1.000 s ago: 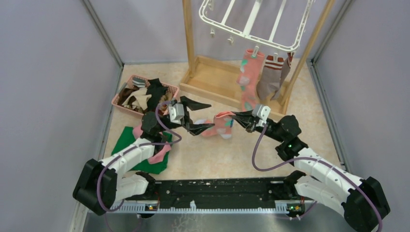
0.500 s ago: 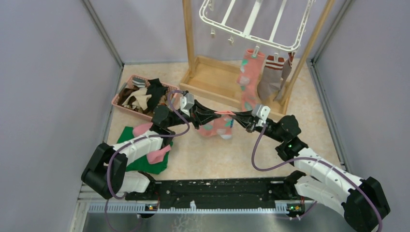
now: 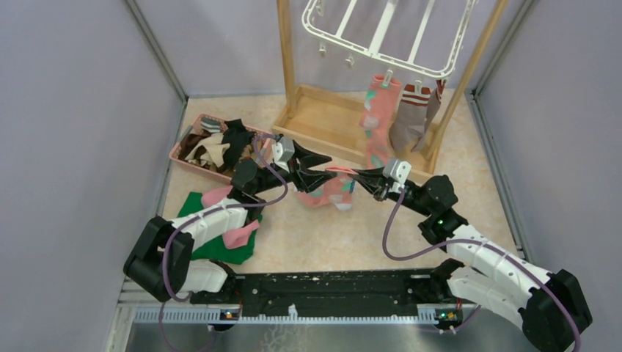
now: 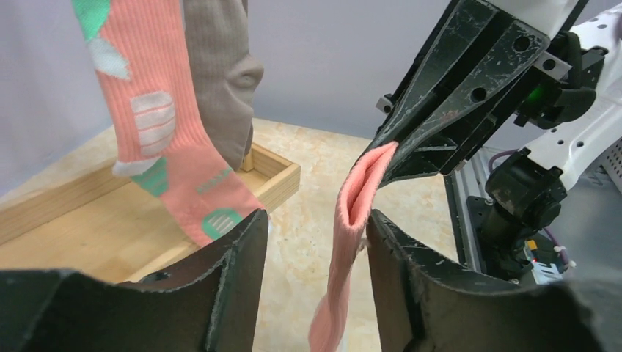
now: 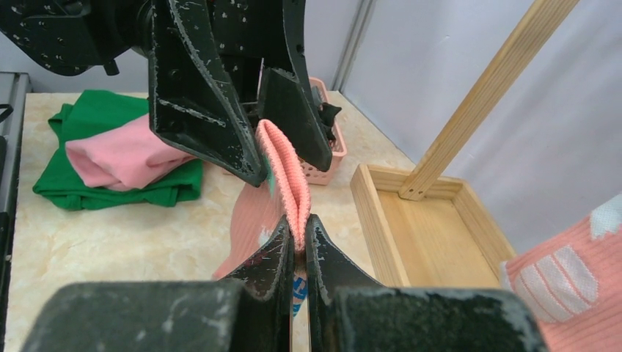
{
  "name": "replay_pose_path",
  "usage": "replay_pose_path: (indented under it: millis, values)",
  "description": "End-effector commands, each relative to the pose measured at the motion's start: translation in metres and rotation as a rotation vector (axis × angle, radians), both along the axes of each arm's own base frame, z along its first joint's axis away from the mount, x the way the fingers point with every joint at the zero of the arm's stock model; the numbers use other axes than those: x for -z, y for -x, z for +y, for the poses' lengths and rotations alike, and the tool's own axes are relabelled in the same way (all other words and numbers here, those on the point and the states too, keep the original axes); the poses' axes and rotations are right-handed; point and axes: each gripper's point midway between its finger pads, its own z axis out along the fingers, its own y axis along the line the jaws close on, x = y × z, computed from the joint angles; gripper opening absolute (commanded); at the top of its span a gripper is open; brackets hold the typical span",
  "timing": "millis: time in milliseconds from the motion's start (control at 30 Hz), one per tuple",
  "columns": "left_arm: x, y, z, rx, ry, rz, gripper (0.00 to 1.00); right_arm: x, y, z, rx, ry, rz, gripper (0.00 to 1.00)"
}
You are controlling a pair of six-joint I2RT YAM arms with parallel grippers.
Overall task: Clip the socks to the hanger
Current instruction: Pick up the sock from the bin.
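Above the beige table (image 3: 315,242), well short of the hanger (image 3: 381,53), the right gripper (image 3: 359,177) is clamped on the pink sock (image 3: 331,192) cuff while the left gripper (image 3: 320,167) straddles it, jaws apart; if you close off-centre, the cuff may pull free.

No writing, label, brand, number or sign can be read in any of the views. Among the markings are the teal and white blocks knitted into the hanging salmon-pink fabric sock (image 4: 158,125), and these are plain pattern shapes, not letters or figures.
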Motion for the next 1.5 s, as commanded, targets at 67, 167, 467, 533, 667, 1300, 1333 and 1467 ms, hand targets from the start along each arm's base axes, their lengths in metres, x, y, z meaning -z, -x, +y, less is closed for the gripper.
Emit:
replay_pose_path:
  millis: [67,167,467,533,667,1300,1333,1467]
  values:
    - [-0.029,-0.015,0.013,-0.039,0.099,0.059,0.75,-0.029,-0.011,-0.018,0.136,-0.096,-0.034,0.0]
    - [-0.038,-0.031,0.031,-0.043,0.139,0.151,0.83,-0.03,-0.019,-0.029,0.212,-0.128,-0.021,0.0]
    - [-0.073,-0.061,0.043,0.027,0.244,0.111,0.99,-0.025,-0.03,-0.05,0.283,-0.195,0.032,0.0]
    - [-0.078,-0.07,0.041,0.036,0.269,0.093,0.99,-0.025,-0.031,-0.053,0.283,-0.209,0.04,0.0]
    - [-0.092,-0.091,0.034,0.089,0.346,0.096,0.99,-0.024,-0.033,-0.056,0.282,-0.215,0.045,0.0]
    - [-0.115,-0.172,-0.014,0.322,0.515,0.021,0.98,-0.021,-0.034,-0.06,0.281,-0.229,0.054,0.0]
    - [-0.115,-0.175,-0.015,0.325,0.52,0.005,0.98,-0.021,-0.034,-0.06,0.282,-0.229,0.054,0.0]
    - [-0.121,-0.181,-0.021,0.329,0.552,-0.07,0.98,-0.02,-0.034,-0.06,0.278,-0.227,0.053,0.0]
